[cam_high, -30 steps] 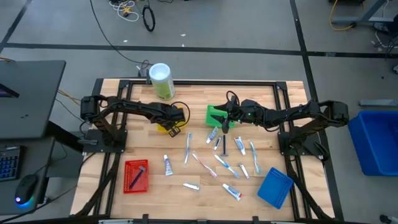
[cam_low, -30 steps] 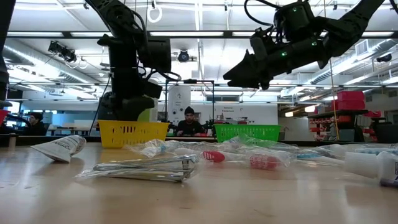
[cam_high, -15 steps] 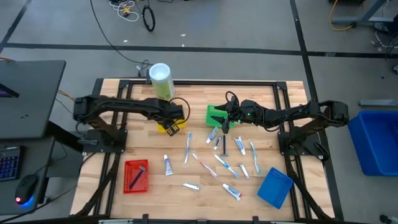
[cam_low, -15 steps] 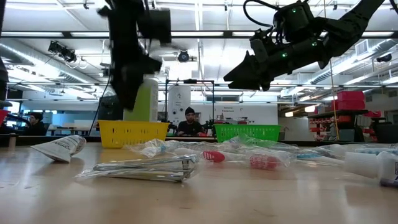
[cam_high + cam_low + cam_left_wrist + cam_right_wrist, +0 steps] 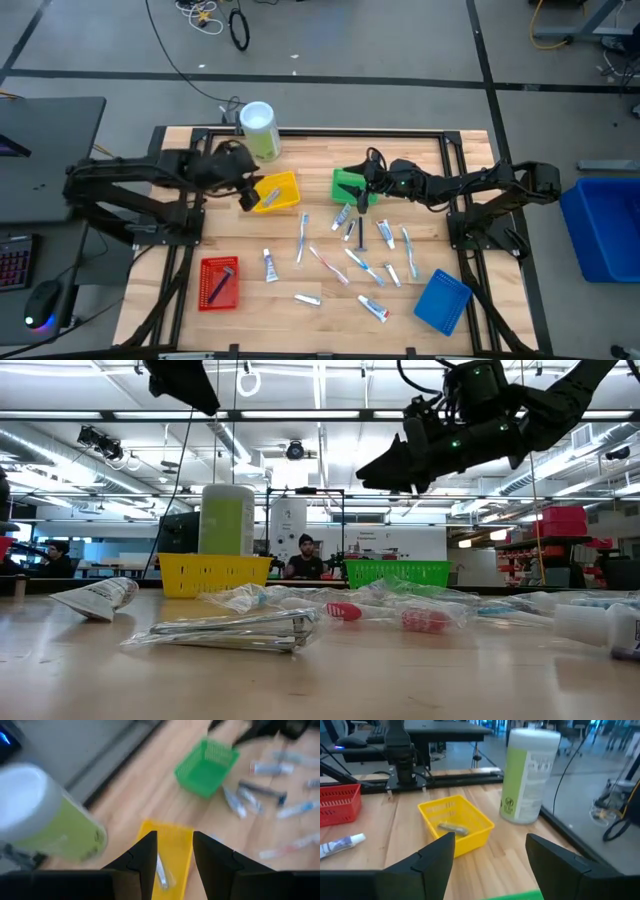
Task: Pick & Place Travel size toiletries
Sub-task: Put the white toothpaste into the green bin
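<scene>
A: What's on the surface (image 5: pixel 200 140) right now?

B: A scatter of toiletries (image 5: pixel 345 245) across its middle and right: small white tubes, slim toothbrushes, and one dark razor-like stick (image 5: pixel 351 230). Many look wrapped in clear film. One more small item (image 5: pixel 452 828) lies inside the yellow basket (image 5: pixel 276 192), and the red basket (image 5: pixel 218 282) holds one dark razor too.

A: How would they handle?

B: Light, I'd judge. The tubes look soft and would squash if pinched hard; the brushes and the stick look stiff. The film probably makes everything slippery. I'd take a tube across its middle, and a brush or the stick across its narrow handle, near the centre so it doesn't tip.

A: Where are the arms?

B: The left end effector (image 5: pixel 243 190) hovers high above the left edge of the yellow basket, beside the green canister (image 5: pixel 260 130). Its fingers (image 5: pixel 145 857) stand a little apart with nothing between them.

A: And the right?

B: The right end effector (image 5: pixel 362 193) hovers above the green basket (image 5: pixel 349 185), well clear of the surface. Its fingers (image 5: pixel 437 855) are spread wide, and it carries nothing. A blue basket (image 5: pixel 442 301) sits on the near right.
</scene>
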### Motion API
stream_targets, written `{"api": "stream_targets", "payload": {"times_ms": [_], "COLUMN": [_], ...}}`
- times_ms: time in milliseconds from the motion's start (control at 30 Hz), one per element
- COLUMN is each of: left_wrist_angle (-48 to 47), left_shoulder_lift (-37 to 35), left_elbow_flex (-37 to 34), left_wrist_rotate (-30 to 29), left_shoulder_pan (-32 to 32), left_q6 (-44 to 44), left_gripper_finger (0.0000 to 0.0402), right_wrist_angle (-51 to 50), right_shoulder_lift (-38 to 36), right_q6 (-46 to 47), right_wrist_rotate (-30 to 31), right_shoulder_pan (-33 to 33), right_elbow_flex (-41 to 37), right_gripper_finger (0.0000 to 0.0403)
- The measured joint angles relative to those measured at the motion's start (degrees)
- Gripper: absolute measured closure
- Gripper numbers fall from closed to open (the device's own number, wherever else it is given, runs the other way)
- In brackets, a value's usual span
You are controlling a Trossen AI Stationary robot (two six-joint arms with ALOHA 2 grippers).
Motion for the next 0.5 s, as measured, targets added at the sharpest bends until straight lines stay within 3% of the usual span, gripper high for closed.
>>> {"api": "stream_targets", "payload": {"times_ms": [100, 267, 500], "left_wrist_angle": [8.1, 25.8, 41.6], "left_shoulder_lift": [-3.1, -3.8, -0.1], "left_elbow_flex": [-6.5, -19.5, -31.2], "left_wrist_rotate": [-1.3, 1.4, 5.8], "left_shoulder_pan": [-1.9, -3.5, -3.7], "left_q6": [0.0, 3.2, 8.3], "left_gripper_finger": [0.0269, 0.0269, 0.0269], "right_wrist_angle": [0.6, -0.2, -1.8], "right_shoulder_lift": [0.0, 0.0, 0.0], "right_q6": [-0.6, -0.4, -0.9], "right_wrist_rotate": [-0.5, -1.2, -9.0], "right_shoulder_pan": [0.0, 0.1, 0.4], "right_elbow_flex": [0.0, 0.0, 0.0], "right_gripper_finger": [0.0157, 0.0164, 0.0172]}}
